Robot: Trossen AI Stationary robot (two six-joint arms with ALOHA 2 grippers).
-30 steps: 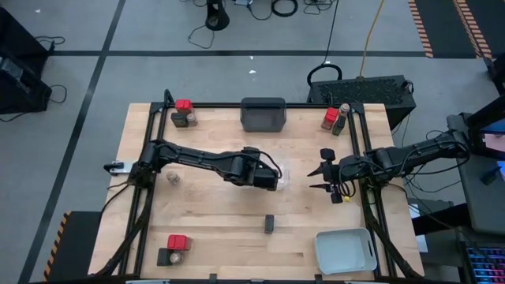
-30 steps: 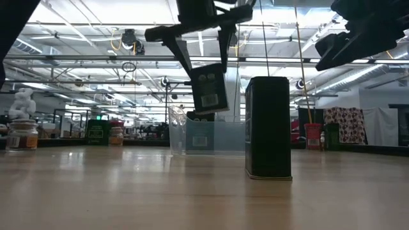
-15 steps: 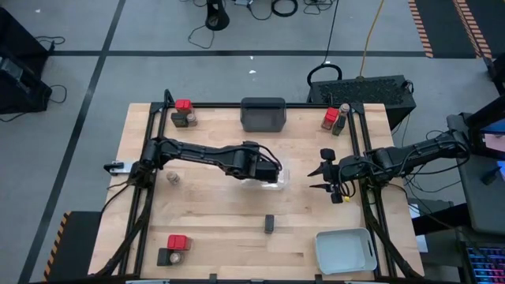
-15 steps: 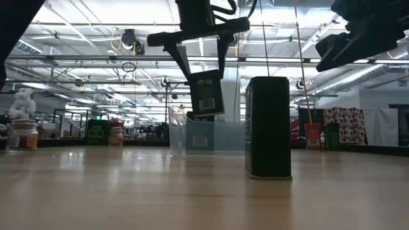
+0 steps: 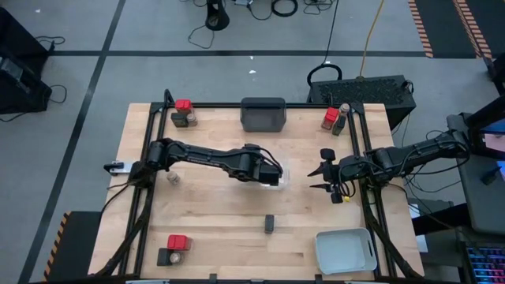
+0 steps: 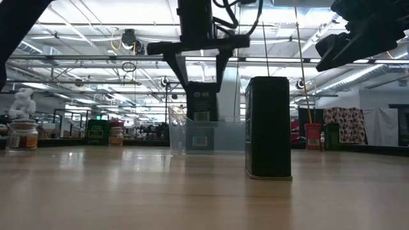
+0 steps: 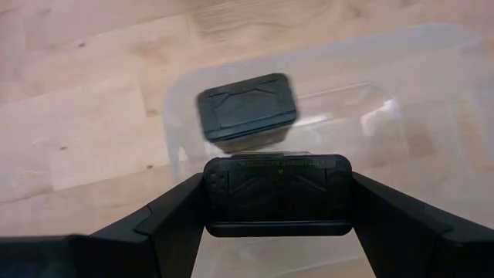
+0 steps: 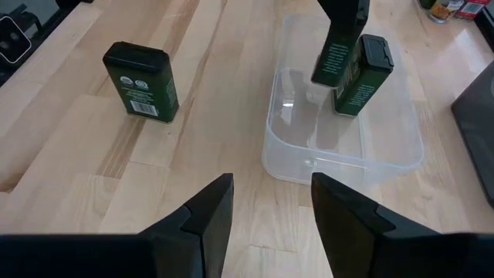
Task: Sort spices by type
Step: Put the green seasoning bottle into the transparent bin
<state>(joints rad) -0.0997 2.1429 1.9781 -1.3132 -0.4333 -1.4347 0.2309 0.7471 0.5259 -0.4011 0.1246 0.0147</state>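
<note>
My left gripper [image 5: 272,175] is over the clear tray [image 8: 343,147] at the table's middle, shut on a black boxy spice container [image 6: 201,102]. A second black box [image 8: 361,73] stands on its base inside the tray. A third black box [image 5: 269,224] stands on the table nearer the front edge. My right gripper [image 5: 325,180] hovers open at the table's right with nothing between its fingers. My left gripper pinches the black box's upper end [image 7: 278,166] between its two fingers, one finger [image 7: 181,212] on each narrow side. The fingers come from above, slanting down. The box hangs below them, slightly tilted, its lower end [image 8: 324,77] inside the clear tray's walls.
A dark grey tray [image 5: 263,114] sits at the far edge and a pale grey tray [image 5: 345,251] at the near right corner. Clusters of spices stand at the far left [image 5: 183,113], far right [image 5: 334,118] and near left [image 5: 175,248]. A round jar [image 5: 173,179] stands alone at the left.
My left gripper has sunk toward the clear tray with the black box. The box, tilted and above the tray's rim a second ago, now hangs more upright with its lower end behind the tray's wall.
</note>
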